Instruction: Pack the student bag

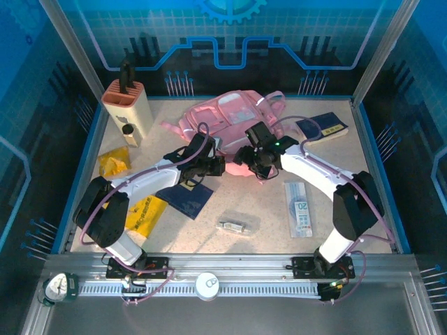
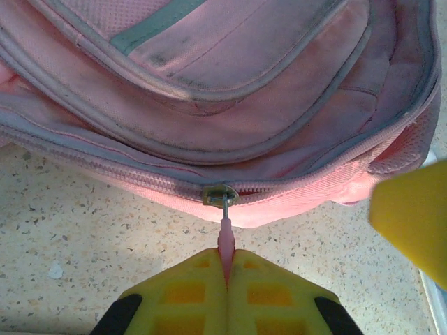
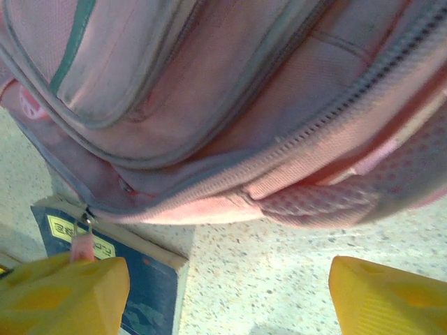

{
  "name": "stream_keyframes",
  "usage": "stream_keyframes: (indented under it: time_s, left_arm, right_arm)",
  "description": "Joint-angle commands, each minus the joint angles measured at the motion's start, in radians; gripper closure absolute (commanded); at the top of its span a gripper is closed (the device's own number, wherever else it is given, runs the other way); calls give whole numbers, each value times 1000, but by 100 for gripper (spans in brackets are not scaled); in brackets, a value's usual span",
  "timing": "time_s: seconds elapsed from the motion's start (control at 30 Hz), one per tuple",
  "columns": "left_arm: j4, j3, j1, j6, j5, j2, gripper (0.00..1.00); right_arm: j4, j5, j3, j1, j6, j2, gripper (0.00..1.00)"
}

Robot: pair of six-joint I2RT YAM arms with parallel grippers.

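Overhead, the student bag [image 1: 230, 113] lay at the worktop's [image 1: 265, 202] far middle. From the left wrist, the left pincer [image 2: 227, 271] was clamped on its pink zip pull [image 2: 225, 236]; from the right wrist, the right pincer [image 3: 227, 283] stood apart beside it.

The student bag [image 2: 230, 84] is soft, matt pink cloth, grimy; its zip slider [image 2: 221, 195] is dull metal, the pull tab [image 2: 225, 241] smooth plastic.

The student bag [image 1: 230, 110] lies centre-back — holder [image 1: 126, 110] to its left, book [image 1: 323, 128] to its right.
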Motion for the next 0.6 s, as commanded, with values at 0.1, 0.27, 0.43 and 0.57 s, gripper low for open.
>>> stream_keyframes:
  time_s: [0.1,0.27,0.43,0.57]
  left_arm:
    - [54,-13,-15,-9,50,-15,100]
    - [64,-17,-21,-8,64,-13,100]
    - [56,-21,-20,4,61,-13,100]
    - [14,-10,-20,39,29,-14,100]
  right_arm:
    - [74,-14,44,14,178,87,22]
    - [98,-17,92,16,216,165,24]
    - [102,-46,121,6,198,233,35]
    - [124,-47,89,3,179,224,50]
